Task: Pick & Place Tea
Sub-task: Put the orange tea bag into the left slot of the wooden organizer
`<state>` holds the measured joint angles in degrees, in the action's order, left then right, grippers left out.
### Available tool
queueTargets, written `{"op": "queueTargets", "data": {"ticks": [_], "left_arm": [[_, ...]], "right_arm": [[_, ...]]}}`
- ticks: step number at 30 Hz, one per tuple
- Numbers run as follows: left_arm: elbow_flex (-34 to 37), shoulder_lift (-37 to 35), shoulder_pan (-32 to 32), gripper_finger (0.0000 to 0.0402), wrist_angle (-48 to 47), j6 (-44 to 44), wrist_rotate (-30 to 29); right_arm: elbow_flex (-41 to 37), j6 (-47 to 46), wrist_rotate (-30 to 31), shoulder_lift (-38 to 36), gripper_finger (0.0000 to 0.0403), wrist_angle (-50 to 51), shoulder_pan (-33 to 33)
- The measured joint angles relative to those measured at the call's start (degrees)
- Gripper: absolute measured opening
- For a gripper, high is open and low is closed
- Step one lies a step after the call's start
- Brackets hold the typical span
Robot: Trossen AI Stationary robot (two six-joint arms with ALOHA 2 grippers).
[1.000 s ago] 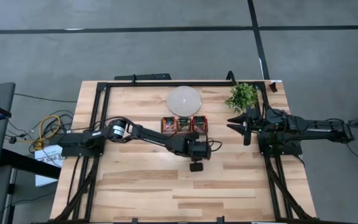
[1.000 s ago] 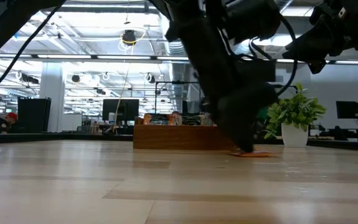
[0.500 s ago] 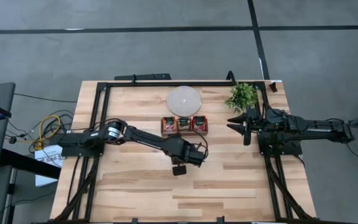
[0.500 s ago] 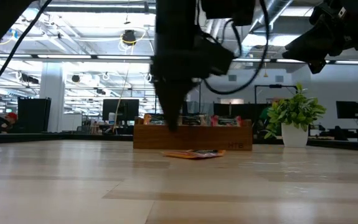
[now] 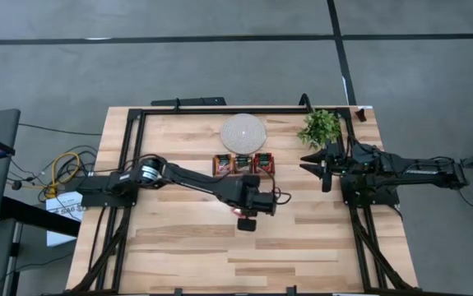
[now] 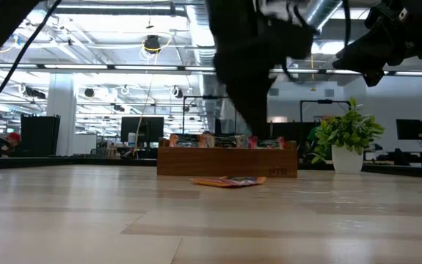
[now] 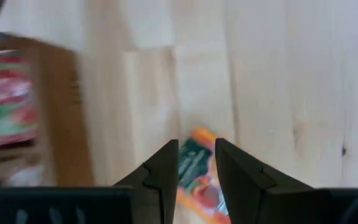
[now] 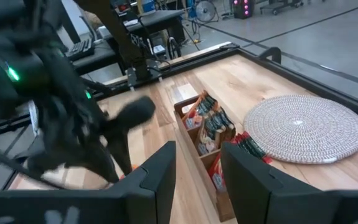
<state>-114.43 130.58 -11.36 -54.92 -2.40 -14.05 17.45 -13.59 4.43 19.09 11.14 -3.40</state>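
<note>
The step in hand looks like picking up the loose tea sachet (image 7: 198, 177) from the bare table (image 5: 187, 247), and doing it well calls for lowering the left gripper (image 7: 196, 163) straight down with one finger on each side of the packet, then closing on an edge, since a flat packet on wood is likely to slide or slip out of a shallow pinch. In the left wrist view the two dark fingers stand a narrow gap apart with nothing between them, and the red-orange sachet with its dark green band lies on the wood directly beyond that gap. From table height the sachet (image 6: 229, 181) rests flat just in front of the wooden tray (image 6: 225, 161), which holds more sachets, with the left arm hanging above it. The right gripper (image 5: 318, 167) waits beside the small potted plant (image 5: 321, 126), fingers parted and empty.
</note>
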Motion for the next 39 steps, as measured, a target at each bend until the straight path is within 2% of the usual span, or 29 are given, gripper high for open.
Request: {"op": "queueTargets", "data": {"ticks": [5, 11, 22, 28, 39], "left_arm": [[0.17, 2.28, 0.79, 0.0099, -0.81, 4.25, 3.25], [0.35, 2.85, 1.21, 0.0099, -1.56, 4.69, 6.34], [8.54, 2.17, 1.23, 0.0099, -0.81, 3.69, 7.98], [9.01, 1.99, 1.30, 0.0099, -2.92, -4.33, 10.15], [9.29, 2.00, -0.95, 0.0099, -15.52, -27.35, 10.98]], "right_arm": [[-0.01, -0.04, -0.04, 0.01, 0.0118, 0.32, 0.00], [-0.02, -0.04, -0.09, 0.02, 0.0118, 0.46, 0.00], [0.00, -0.04, -0.15, 0.02, 0.0118, 0.46, 0.00], [0.00, -0.04, -0.15, 0.01, 0.0118, 0.44, 0.00], [0.00, -0.04, -0.13, 0.02, 0.0118, 0.42, 0.00]]}}
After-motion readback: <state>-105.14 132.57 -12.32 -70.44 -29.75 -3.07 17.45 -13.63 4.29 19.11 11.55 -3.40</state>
